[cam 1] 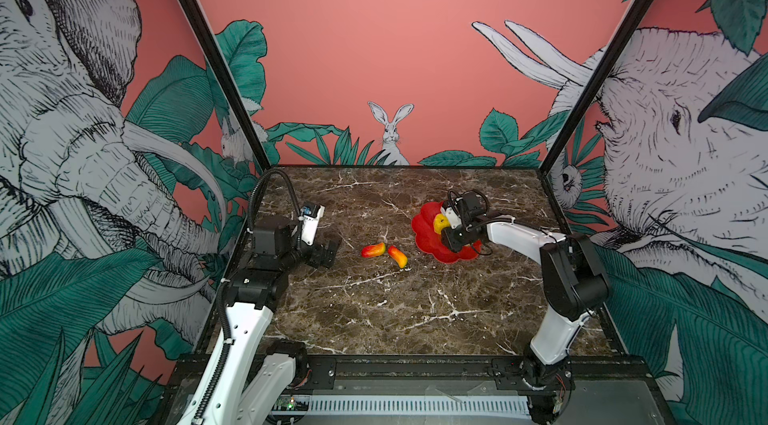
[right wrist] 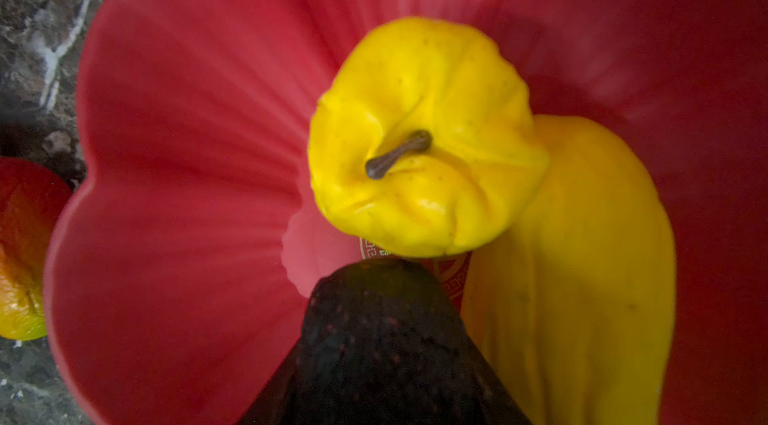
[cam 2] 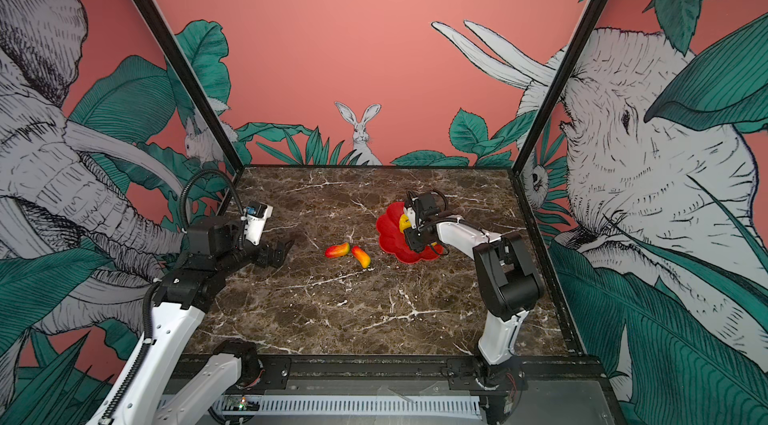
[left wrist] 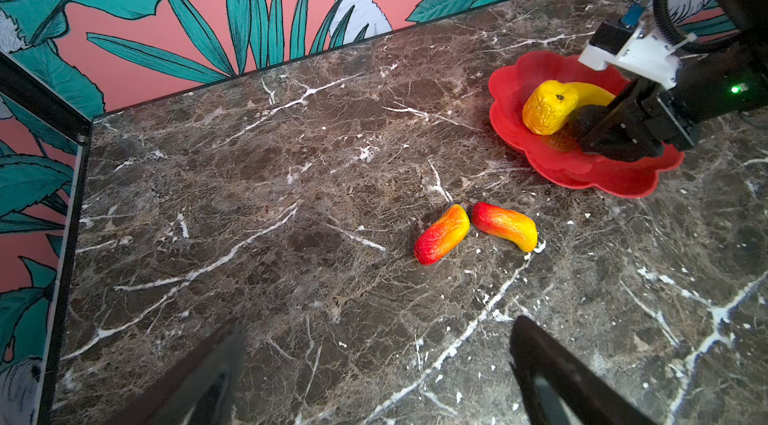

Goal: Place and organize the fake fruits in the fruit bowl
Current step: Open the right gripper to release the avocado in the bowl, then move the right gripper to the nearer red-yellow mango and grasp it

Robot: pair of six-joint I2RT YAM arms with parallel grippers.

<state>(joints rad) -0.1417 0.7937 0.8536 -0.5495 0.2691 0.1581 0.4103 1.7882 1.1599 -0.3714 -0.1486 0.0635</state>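
Two red-orange fruits are left on the table, eight o'clock of the bowl. Within it a round fruit, long fruit and dark fruit are seen; whether the right gripper grasps the last cannot be told. The left gripper is spread apart.

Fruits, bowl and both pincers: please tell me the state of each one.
Fruit bowl, upright on table, holds three fruits.
Round yellow fruit, in bowl.
Long yellow fruit, in bowl.
Dark fruit, in bowl.
Two red-orange fruits, lying on table.
Left pincer, open, empty.
Right pincer, at dark fruit; grip unclear.
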